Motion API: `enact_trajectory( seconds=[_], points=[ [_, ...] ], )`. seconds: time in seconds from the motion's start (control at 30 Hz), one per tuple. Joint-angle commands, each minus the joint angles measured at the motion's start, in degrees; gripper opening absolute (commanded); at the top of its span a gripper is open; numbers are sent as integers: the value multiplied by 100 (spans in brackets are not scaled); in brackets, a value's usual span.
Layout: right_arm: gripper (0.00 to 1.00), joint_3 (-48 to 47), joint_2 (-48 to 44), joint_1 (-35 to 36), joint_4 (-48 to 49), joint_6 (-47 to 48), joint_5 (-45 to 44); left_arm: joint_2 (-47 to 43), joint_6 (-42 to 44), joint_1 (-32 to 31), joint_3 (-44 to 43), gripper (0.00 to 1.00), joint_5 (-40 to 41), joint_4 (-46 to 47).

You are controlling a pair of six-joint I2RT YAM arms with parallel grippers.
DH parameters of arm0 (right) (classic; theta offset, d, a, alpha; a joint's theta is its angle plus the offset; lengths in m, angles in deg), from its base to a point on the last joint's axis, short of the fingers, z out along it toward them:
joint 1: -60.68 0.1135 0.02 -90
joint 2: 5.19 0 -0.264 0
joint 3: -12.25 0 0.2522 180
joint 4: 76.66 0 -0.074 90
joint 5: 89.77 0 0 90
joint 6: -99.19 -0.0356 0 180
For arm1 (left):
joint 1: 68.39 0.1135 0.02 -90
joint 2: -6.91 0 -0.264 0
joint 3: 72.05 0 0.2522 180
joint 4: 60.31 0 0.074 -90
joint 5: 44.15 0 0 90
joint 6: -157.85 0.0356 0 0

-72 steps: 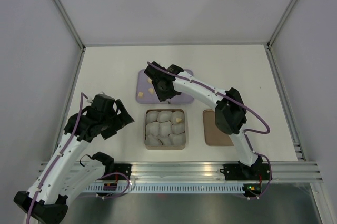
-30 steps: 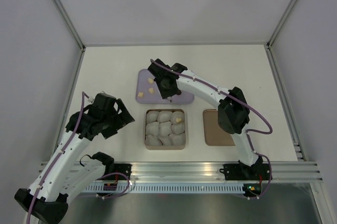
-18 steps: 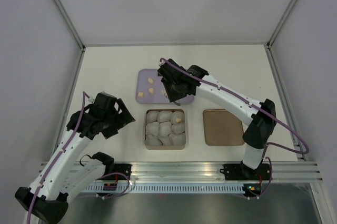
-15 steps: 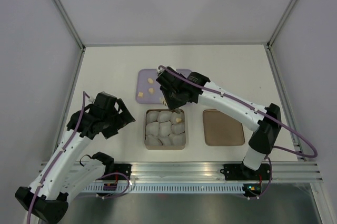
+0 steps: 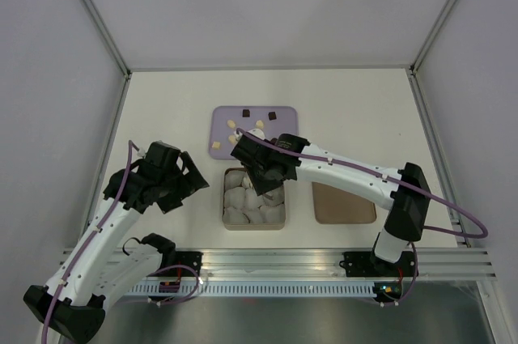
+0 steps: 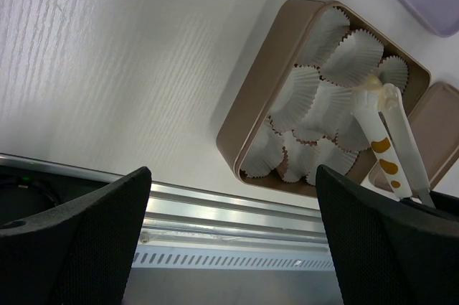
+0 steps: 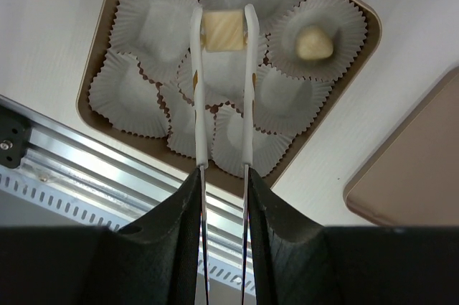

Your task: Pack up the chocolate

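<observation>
White table (image 5: 162,101), pale grey walls (image 5: 267,4), aluminium rail (image 5: 283,259).

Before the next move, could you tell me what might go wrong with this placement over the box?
The right gripper pinches the cream cube only at its thin fingertips, so it might twist or slip and land between cups. The paper cups crowd and overlap in the box; descending fingers could snag a rim and tip the filled cup.
</observation>
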Motion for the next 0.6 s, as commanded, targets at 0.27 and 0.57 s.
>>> enact_trajectory(
  seconds=[0.27,0.57],
  points=[
    [22,-220,582,4,413,235,-342,-53,-7,13,55,100,-76,198],
    [23,-203,635,-14,571,130,-404,-132,-15,21,81,100,-84,206]
  ],
)
